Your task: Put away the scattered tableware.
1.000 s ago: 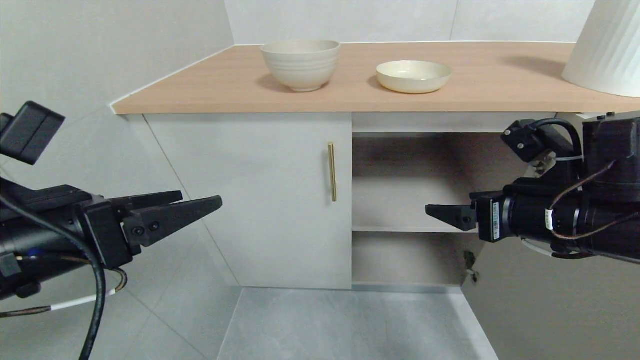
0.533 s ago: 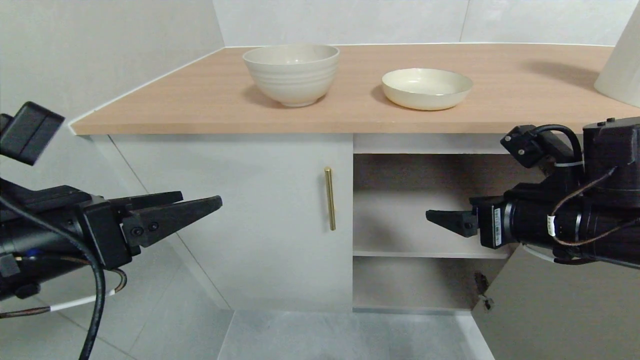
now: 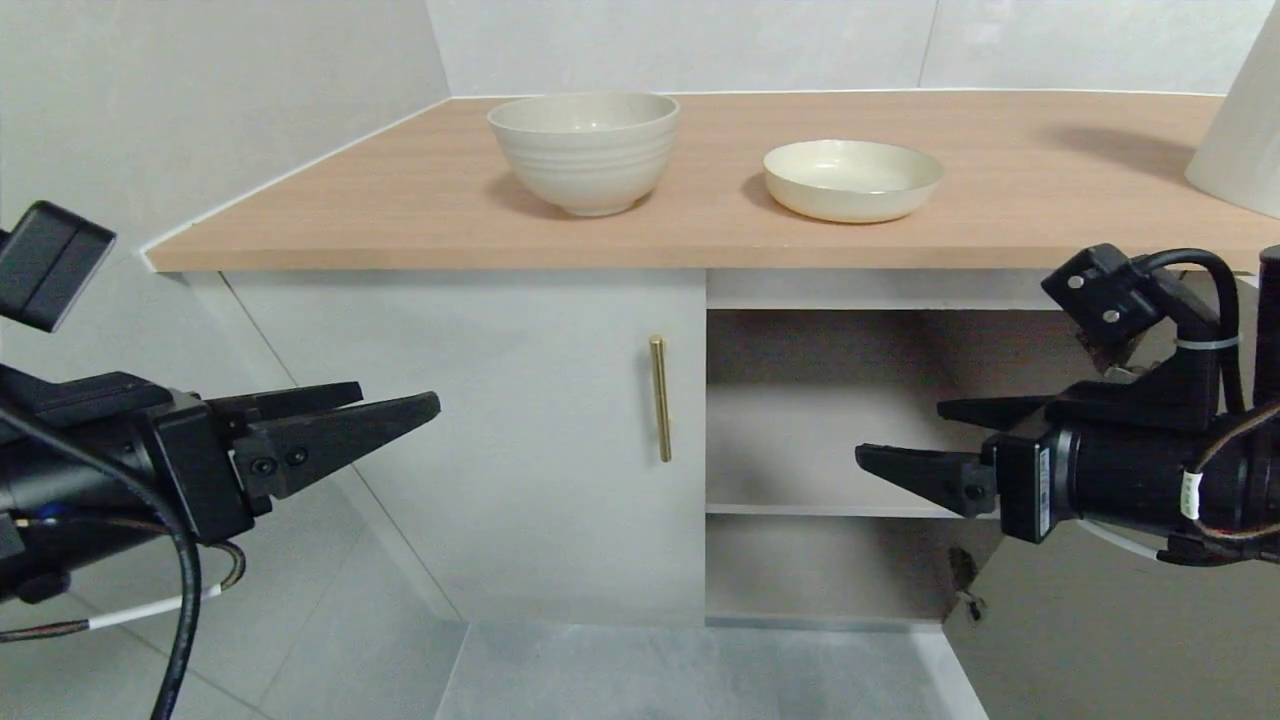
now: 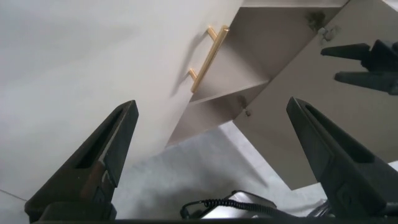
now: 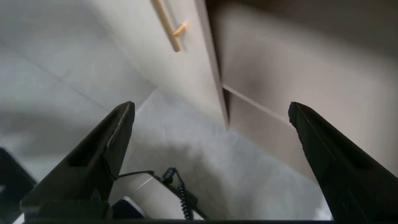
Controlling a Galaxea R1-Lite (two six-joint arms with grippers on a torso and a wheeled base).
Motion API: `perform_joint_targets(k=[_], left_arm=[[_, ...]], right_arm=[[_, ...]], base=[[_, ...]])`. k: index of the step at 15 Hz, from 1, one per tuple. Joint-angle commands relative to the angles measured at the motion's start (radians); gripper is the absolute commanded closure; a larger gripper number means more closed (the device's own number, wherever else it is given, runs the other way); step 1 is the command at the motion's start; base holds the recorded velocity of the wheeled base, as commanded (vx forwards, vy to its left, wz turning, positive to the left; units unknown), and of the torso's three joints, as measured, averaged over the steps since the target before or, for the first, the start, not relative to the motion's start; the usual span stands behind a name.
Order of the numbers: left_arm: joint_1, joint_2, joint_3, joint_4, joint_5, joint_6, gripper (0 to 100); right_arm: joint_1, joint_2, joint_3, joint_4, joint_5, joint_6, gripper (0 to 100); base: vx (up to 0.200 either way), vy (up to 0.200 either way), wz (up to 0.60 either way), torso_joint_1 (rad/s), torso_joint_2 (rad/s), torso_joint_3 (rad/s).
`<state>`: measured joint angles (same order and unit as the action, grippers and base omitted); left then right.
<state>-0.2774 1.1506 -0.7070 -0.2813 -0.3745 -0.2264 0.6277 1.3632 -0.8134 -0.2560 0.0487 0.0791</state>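
We see the bowl (image 3: pixel 583 150) and, to its right, the dish (image 3: pixel 852 178) standing apart on the tabletop (image 3: pixel 400 215). Below the dish the cabinet (image 3: pixel 820 350) is open, with a shelf (image 3: pixel 800 450) inside; the door (image 3: pixel 480 420) under the bowl is shut. Our left gripper (image 3: pixel 400 395) and right gripper (image 3: pixel 900 432) hang in front of the cabinet, jaws spread wide.

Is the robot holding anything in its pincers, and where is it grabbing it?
Nothing. The left pincer and the right pincer are both open and empty; the deep bowl and shallow dish sit on the countertop.
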Motion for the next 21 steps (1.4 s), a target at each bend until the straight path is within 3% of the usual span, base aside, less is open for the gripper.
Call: perform_joint_targets(k=[1,5,21], left_arm=[[0.000,0.008,0.000,-0.001,0.000,-0.001,0],[0.000,0.015,0.001,0.001,0.002,-0.001,0],[0.000,0.073,-0.029,0.017,0.008,-0.001,0]], right_arm=[[0.001,-0.022,0.007,0.000,0.005,0.001,0],[0.001,-0.024,0.005,-0.002,0.005,-0.006,0],[-0.006,-0.013,-0.001,-0.002,-0.004,-0.018,0]], base=[[0.000,0.000,0.00,0.000,0.00,0.000],[0.000,0.000,0.00,0.050,-0.23,-0.228],[0.000,0.000,0.00,0.177,-0.45,-0.265]])
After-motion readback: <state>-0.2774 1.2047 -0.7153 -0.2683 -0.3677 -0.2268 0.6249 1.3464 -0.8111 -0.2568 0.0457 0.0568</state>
